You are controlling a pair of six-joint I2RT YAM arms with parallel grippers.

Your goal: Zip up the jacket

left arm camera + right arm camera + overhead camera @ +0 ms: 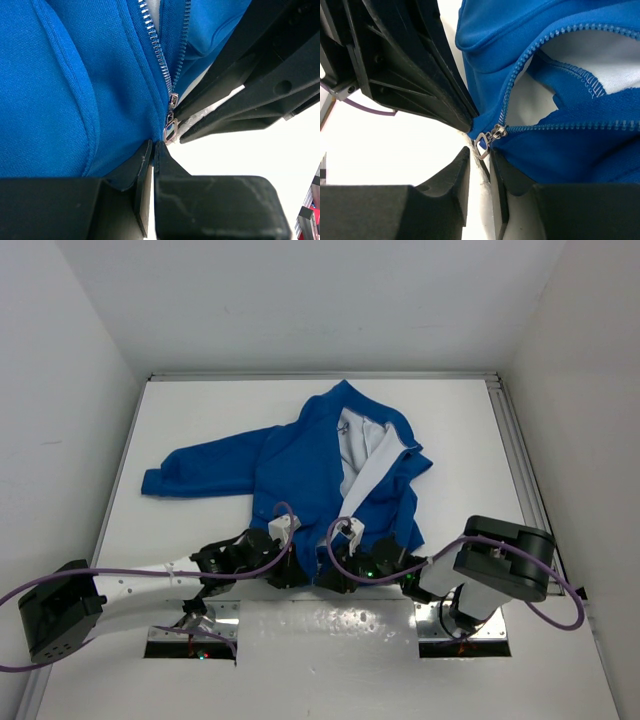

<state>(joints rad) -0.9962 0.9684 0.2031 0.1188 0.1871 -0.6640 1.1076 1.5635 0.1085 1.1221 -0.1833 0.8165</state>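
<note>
The jacket (300, 455) lies flat on the white counter (200, 405), hem toward the arm bases and collar at the far end. Its front is spread open above the hem, showing pale lining, and one sleeve is stretched out to the left. The zipper pull (482, 143) sits at the very bottom of the jacket's zipper, where the two tooth rows meet. The left hand (152, 148) is at the jacket's hem just beside the pull, its fingers pressed together on the blue fabric edge. The right hand (480, 159) meets the hem from the other side. Its fingers stand narrowly apart with the pull at their tips, and I cannot tell whether they pinch it.
</note>
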